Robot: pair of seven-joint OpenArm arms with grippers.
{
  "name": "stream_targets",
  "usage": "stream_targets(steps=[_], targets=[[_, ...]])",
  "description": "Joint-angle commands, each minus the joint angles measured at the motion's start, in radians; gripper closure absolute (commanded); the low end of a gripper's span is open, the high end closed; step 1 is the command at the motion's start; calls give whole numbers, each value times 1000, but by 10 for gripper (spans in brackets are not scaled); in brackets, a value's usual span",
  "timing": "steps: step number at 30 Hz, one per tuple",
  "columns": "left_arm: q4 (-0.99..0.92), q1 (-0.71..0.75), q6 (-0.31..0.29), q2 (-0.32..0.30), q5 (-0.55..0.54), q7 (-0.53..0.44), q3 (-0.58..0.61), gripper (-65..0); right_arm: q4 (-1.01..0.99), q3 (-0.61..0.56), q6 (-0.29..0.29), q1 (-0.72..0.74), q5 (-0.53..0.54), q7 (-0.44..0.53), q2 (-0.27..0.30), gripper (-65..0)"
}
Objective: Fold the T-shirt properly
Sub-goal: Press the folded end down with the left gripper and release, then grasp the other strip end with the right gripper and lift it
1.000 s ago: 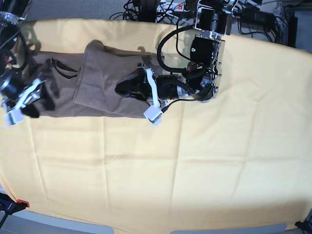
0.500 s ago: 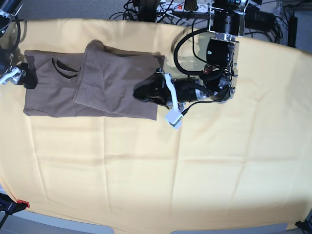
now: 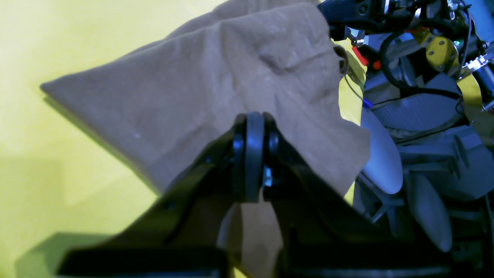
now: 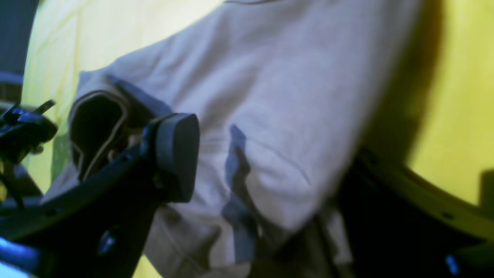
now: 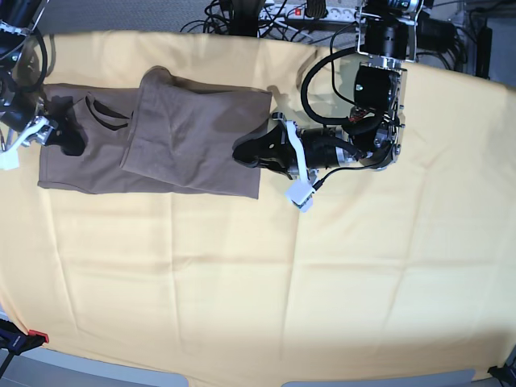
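On the far yellow cloth (image 5: 322,266) lies the half-folded T-shirt (image 5: 193,141); left gripper (image 5: 246,153) closed, empty at its right edge; right gripper (image 5: 60,137) spread wide over its left end.

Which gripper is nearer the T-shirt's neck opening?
Right. The right gripper sits open at the T-shirt collar end beside the neck opening; the left gripper is shut at the opposite, folded end.

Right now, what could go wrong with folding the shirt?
The left hand is shut with no cloth between its fingers, and sits at the T-shirt edge; sliding away, it could drag the folded flap loose.

The right hand is open at the collar end. If it closes carelessly, it might bunch the neck.

The yellow cloth underneath could get pinched along with the shirt.
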Motion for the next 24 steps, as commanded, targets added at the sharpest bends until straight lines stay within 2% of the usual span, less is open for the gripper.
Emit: stream_targets(steps=[1, 3, 5, 6, 13, 18, 21, 24], targets=[[18, -19, -9, 0, -27, -18, 1, 0, 4, -2, -10, -2, -32, -39, 15, -398], [18, -19, -9, 0, -27, -18, 1, 0, 5, 1, -10, 4, -32, -39, 21, -267], [18, -20, -9, 0, -27, -18, 1, 0, 5, 2, -10, 12, -32, -39, 34, -69], [18, -19, -9, 0, -27, -18, 1, 0, 6, 2, -10, 12, -31, -38, 43, 0], [18, -20, -9, -8, -27, -18, 1, 0, 6, 29, -10, 14, -32, -35, 124, 0], [18, -19, -9, -27, -27, -18, 1, 0, 13, 138, -10, 14, -32, -39, 179, 0], [18, -19, -9, -42, -27, -18, 1, 0, 57, 216, -10, 14, -27, -76, 181, 0], [18, -19, -9, -48, -26, -18, 1, 0, 128, 261, -10, 10, 90, -173, 170, 0]])
